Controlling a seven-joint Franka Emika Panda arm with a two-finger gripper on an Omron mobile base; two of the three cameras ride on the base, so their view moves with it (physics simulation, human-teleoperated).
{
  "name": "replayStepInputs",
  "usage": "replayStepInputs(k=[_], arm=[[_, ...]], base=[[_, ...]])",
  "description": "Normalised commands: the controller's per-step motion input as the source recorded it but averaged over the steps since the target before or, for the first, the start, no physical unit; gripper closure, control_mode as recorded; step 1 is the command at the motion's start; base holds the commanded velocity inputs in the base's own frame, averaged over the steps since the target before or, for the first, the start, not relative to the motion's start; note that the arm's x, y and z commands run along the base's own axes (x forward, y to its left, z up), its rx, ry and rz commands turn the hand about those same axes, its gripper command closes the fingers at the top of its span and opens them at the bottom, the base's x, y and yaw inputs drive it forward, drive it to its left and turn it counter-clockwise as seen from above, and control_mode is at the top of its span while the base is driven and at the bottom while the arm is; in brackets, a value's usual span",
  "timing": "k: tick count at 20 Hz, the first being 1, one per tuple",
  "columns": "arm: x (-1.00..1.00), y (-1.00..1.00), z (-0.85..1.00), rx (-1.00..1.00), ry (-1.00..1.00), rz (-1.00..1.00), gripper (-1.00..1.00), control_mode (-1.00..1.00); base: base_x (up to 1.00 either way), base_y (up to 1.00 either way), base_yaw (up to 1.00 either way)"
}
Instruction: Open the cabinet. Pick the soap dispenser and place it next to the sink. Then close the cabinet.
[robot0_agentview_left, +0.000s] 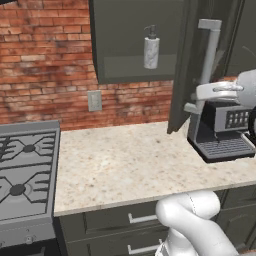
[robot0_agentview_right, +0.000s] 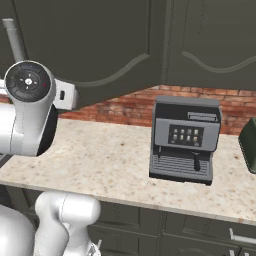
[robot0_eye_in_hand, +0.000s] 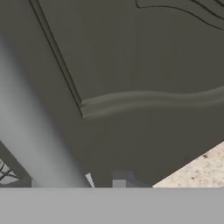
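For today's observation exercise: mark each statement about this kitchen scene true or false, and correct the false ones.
1. The cabinet door stands open. True.
2. The soap dispenser rests on the counter. False: it stands upright inside the cabinet, on its shelf.
3. A coffee machine sits on the counter. True.
4. The gripper holds the soap dispenser. False: the dispenser stands alone, apart from the arm.
5. A stove lies left of the counter in the left base view. True.
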Motion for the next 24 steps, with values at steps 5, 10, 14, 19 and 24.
replayStepInputs(k=[5, 10, 14, 19, 24], arm=[[-0.03, -1.00, 0.00, 0.00, 0.00, 0.06, 1.00, -1.00], [-0.03, -0.99, -0.03, 0.00, 0.00, 0.05, 1.00, -1.00], [0.04, -0.27, 0.00, 0.00, 0.10, -0.01, -1.00, -1.00], [0.00, 0.00, 0.00, 0.00, 0.05, 0.00, -1.00, -1.00], [-0.46, 0.00, 0.00, 0.00, 0.00, 0.11, -1.00, -1.00]], base=[[0.00, 0.00, 0.00], [0.00, 0.00, 0.00], [0.00, 0.00, 0.00], [0.00, 0.00, 0.00], [0.00, 0.00, 0.00]])
